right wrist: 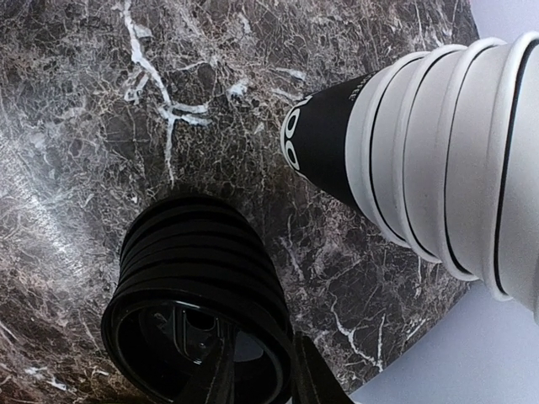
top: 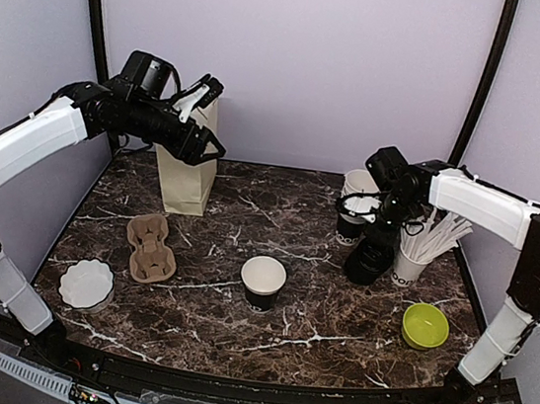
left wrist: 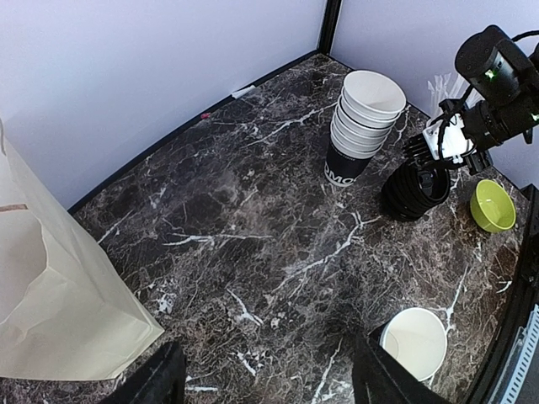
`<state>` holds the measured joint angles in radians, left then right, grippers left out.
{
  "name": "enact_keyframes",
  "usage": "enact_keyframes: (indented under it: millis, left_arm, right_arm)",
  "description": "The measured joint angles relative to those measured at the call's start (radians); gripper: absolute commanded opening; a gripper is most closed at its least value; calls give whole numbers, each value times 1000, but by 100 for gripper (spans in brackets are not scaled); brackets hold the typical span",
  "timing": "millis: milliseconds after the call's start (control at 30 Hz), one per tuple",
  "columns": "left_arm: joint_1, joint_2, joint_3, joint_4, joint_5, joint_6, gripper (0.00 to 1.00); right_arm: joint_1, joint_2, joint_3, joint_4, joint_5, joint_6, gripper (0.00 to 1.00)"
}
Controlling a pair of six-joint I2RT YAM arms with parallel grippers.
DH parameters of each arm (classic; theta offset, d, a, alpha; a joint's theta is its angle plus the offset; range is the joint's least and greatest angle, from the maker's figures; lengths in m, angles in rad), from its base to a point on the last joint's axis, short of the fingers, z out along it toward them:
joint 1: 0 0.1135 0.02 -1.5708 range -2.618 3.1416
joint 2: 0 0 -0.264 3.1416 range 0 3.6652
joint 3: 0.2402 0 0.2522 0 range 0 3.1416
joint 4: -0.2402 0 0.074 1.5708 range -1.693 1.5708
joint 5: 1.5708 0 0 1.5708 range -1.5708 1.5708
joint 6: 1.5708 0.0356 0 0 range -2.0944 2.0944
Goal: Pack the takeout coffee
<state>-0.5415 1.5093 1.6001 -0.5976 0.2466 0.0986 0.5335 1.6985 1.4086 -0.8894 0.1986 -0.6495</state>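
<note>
One paper coffee cup (top: 263,279), white above a black band, stands open and lidless mid-table; it also shows in the left wrist view (left wrist: 418,341). A stack of like cups (top: 355,208) (right wrist: 438,151) stands at the back right, beside a stack of black lids (top: 370,260) (right wrist: 198,278). My right gripper (top: 377,238) (right wrist: 265,374) is down on that lid stack, still part open at the top lid's rim, one finger inside and one outside. My left gripper (top: 208,146) (left wrist: 269,379) hangs open and empty, high up by the paper bag.
A tan paper bag (top: 187,166) stands at the back left. A cardboard cup carrier (top: 151,246) and a white scalloped bowl (top: 87,284) lie front left. A cup of white sticks (top: 418,247) and a green bowl (top: 425,325) sit at the right.
</note>
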Motion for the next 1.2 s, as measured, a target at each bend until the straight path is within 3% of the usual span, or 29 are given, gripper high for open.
enact_keyframes:
  millis: [1200]
  left_arm:
    - [0,-1,-47,24,7,0,70]
  right_arm:
    - [34,39,107,-97,-7,-26,27]
